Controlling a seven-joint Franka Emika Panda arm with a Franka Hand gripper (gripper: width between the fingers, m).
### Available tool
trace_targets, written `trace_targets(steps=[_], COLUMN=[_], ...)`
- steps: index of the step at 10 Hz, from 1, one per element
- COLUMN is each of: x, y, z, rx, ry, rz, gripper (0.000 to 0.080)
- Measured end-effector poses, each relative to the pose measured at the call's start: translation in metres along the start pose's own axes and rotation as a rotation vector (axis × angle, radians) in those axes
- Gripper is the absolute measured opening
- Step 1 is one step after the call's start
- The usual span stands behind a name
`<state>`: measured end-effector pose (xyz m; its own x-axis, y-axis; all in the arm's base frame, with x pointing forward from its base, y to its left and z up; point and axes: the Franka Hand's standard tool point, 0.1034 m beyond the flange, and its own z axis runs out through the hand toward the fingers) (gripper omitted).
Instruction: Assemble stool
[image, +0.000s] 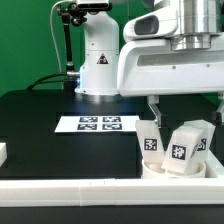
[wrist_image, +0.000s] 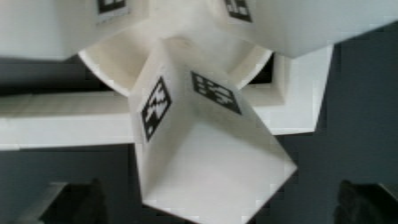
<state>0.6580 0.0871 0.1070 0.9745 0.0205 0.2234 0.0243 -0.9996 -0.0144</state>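
Note:
The white round stool seat (image: 160, 169) lies at the exterior view's right, by the front rail. Three white tagged legs stand on it: one (image: 150, 140) on the left and two on the right. My gripper (image: 186, 108) hangs just above one of the right legs with one finger on each side. In the wrist view that leg (wrist_image: 199, 115) fills the middle, showing two tags. The dark fingertips (wrist_image: 75, 200) stand well clear of its sides. The gripper (wrist_image: 217, 208) is open and holds nothing. White seat parts (wrist_image: 306, 95) show behind the leg.
The marker board (image: 95, 124) lies flat on the black table in the middle. A long white border rail (image: 90, 195) runs along the front. A small white piece (image: 3, 152) sits at the left edge. The robot base (image: 98, 60) stands at the back.

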Motion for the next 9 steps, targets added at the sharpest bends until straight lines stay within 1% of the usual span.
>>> trace_targets(steps=[5, 6, 9], x=[-0.0013, -0.001, -0.001], y=[0.009, 0.0108, 0.0112], z=[0.0024, 0.0023, 0.0023], rx=[-0.029, -0.035, -0.036], ry=[-0.01, -0.012, -0.012], rz=[-0.316, -0.35, -0.344], gripper=[0.0649, 0.0649, 0.0649])
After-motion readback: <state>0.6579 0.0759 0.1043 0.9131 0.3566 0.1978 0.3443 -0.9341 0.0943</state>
